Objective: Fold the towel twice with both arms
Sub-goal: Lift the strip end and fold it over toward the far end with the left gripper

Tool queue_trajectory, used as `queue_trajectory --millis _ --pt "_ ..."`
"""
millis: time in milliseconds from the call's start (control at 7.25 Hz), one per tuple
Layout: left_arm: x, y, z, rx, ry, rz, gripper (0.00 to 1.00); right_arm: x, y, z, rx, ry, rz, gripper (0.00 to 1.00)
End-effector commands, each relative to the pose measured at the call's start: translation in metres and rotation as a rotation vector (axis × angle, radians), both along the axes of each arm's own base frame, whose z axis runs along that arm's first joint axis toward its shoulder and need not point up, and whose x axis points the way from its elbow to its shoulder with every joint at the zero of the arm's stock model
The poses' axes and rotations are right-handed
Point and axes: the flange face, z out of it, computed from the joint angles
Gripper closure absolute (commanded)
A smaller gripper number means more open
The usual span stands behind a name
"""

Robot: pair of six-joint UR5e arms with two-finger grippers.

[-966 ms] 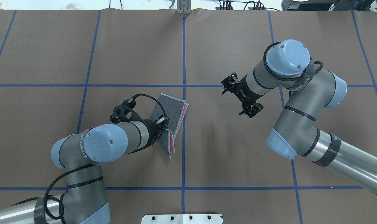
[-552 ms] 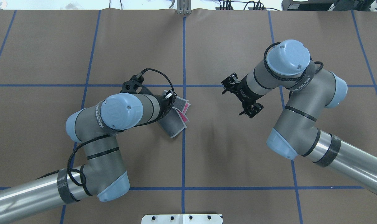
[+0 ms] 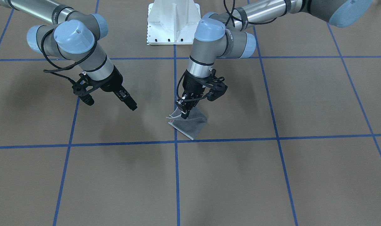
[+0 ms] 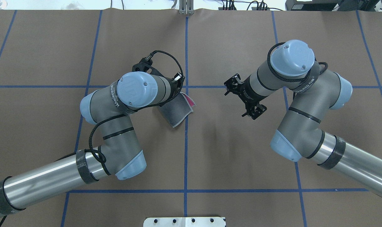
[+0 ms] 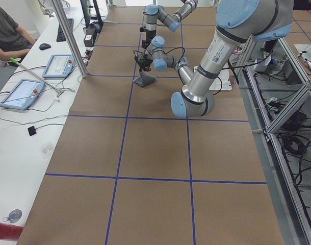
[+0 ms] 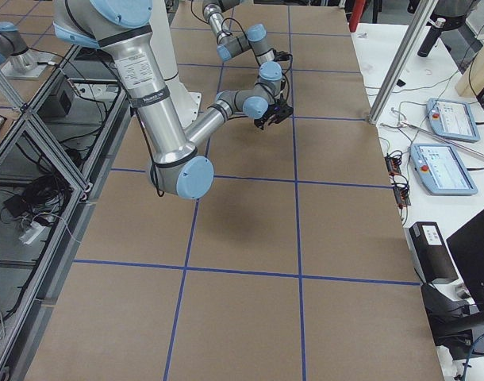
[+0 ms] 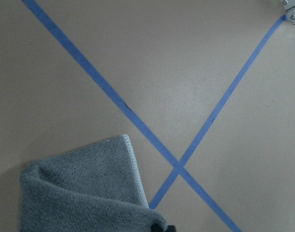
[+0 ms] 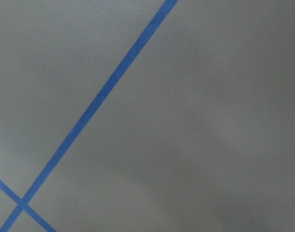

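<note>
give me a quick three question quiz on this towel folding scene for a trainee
1. True or false: the right tool touches the towel.
2. Which face of the towel shows most from overhead? A pink, B dark grey, C white.
3. Which arm's tool is down at the towel?

Key: 1 false, it hangs apart from it. 2 B, only a sliver of pink shows. 3 the left tool.

One towel (image 3: 193,125); two arms (image 3: 206,47) (image 3: 86,53); two end effectors (image 3: 184,115) (image 3: 132,106); one base (image 3: 173,22).
</note>
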Motion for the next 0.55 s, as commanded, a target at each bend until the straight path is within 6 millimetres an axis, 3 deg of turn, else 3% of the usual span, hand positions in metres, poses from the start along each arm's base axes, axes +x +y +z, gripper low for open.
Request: queue_trajectory --millis 0,414 --pt "0.000 -0.016 0.014 -0.010 -0.029 -0.008 1.00 -0.001 0.000 0.002 -0.001 0.004 0.001 0.00" --pt "0.008 -0.028 0.032 -0.009 -0.024 -0.016 1.00 -0.002 0.001 0.002 -0.001 0.004 -0.001 0.00"
